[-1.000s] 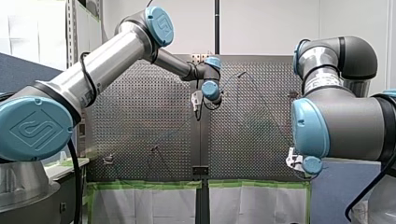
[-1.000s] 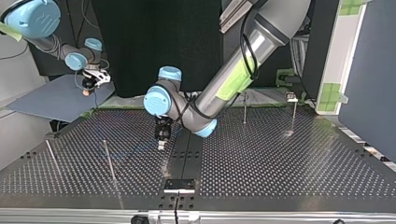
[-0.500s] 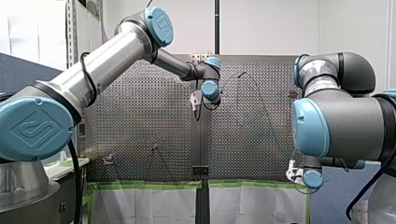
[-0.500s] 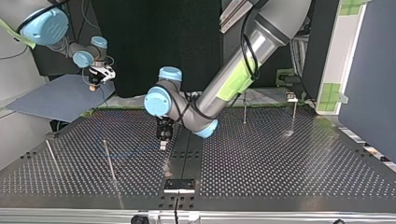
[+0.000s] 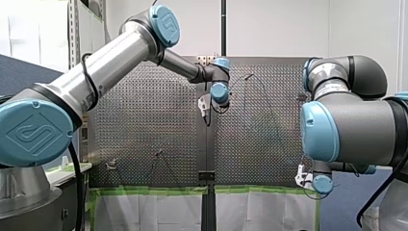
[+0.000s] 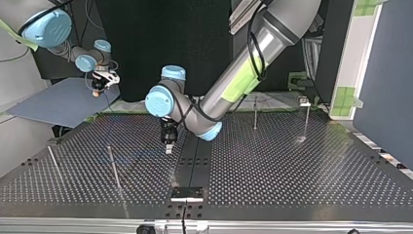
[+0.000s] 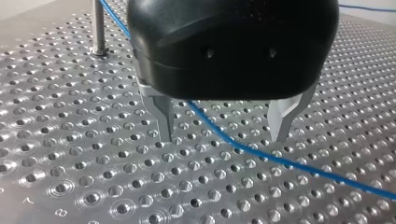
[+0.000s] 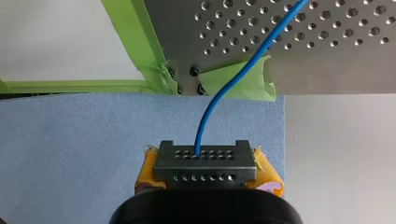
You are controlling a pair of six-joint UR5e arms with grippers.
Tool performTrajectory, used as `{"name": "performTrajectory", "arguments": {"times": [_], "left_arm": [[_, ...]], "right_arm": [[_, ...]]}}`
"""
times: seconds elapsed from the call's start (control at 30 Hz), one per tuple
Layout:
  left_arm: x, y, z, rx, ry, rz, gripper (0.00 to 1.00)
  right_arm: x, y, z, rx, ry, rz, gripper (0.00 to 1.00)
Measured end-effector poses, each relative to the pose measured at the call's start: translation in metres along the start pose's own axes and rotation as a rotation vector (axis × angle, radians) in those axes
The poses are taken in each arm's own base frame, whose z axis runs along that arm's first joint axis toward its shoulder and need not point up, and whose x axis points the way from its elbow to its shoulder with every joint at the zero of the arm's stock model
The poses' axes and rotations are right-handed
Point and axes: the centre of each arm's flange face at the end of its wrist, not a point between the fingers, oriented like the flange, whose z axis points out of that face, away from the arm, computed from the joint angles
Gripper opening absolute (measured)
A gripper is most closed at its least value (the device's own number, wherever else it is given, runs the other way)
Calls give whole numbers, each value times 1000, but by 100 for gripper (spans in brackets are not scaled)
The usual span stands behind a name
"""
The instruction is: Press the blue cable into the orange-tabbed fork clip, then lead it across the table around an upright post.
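Over the perforated table (image 7: 93, 186), the left gripper (image 7: 223, 138) hangs with its metal fingers spread wide, straddling the blue cable (image 7: 289, 163) that lies on the plate, gripping nothing. It has slid slightly toward the top view's left since half a second ago. An upright post (image 7: 97, 28) stands behind it. The right gripper (image 8: 204, 161), lower than before, stays pinched on the cable's end above a blue board (image 8: 70, 140).
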Motion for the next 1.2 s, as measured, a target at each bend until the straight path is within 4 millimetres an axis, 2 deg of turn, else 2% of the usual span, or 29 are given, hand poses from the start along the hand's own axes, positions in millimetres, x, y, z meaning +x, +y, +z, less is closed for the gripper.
{"name": "performTrajectory", "arguments": {"times": [0.23, 0.33, 0.9, 1.07, 1.2], "left_arm": [[4, -13, -9, 9, -12, -77, 100], [12, -17, -14, 1, -8, -100, 100], [64, 26, -13, -90, -37, -253, 100], [81, 28, -21, -77, -14, -286, 100], [86, 26, -30, -91, 8, -303, 100]], "right_arm": [[0, -1, 0, 5, -6, -4, 0], [-1, -2, -1, 7, -14, -10, 0], [-2, -5, -2, 14, -23, -32, 0], [-2, -6, -2, 14, -24, -33, 0], [-2, -6, -2, 15, -24, -33, 0]]}}
